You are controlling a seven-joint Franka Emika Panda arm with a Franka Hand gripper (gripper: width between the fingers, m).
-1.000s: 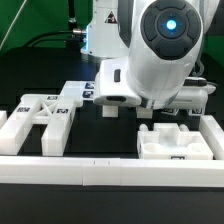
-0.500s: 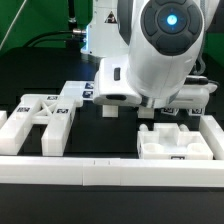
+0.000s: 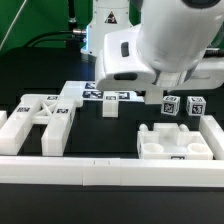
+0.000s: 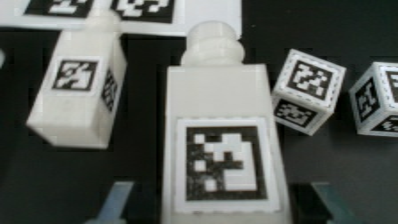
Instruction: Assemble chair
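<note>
In the wrist view a white chair leg piece (image 4: 222,120) with a round peg at its far end and a square tag on top lies between my gripper's (image 4: 221,205) fingers. The jaws stand shut on its sides; thin dark gaps show beside the block higher up. In the exterior view the gripper (image 3: 110,97) hangs under the white hand, with the leg piece (image 3: 110,108) below it. A second leg piece (image 4: 80,85) lies alongside. Two tagged cubes (image 4: 306,88) (image 4: 377,95) sit on the other side.
The X-braced side frame (image 3: 45,112) lies at the exterior view's left. The chunky seat block (image 3: 180,140) is at its right, with both cubes (image 3: 170,104) (image 3: 195,102) behind it. The marker board (image 3: 118,95) is behind the gripper. A long white border rail (image 3: 110,172) runs along the front.
The arm has risen, its round wrist leaving the exterior view, and the two cubes now show. The jaws have narrowed onto the leg piece.
</note>
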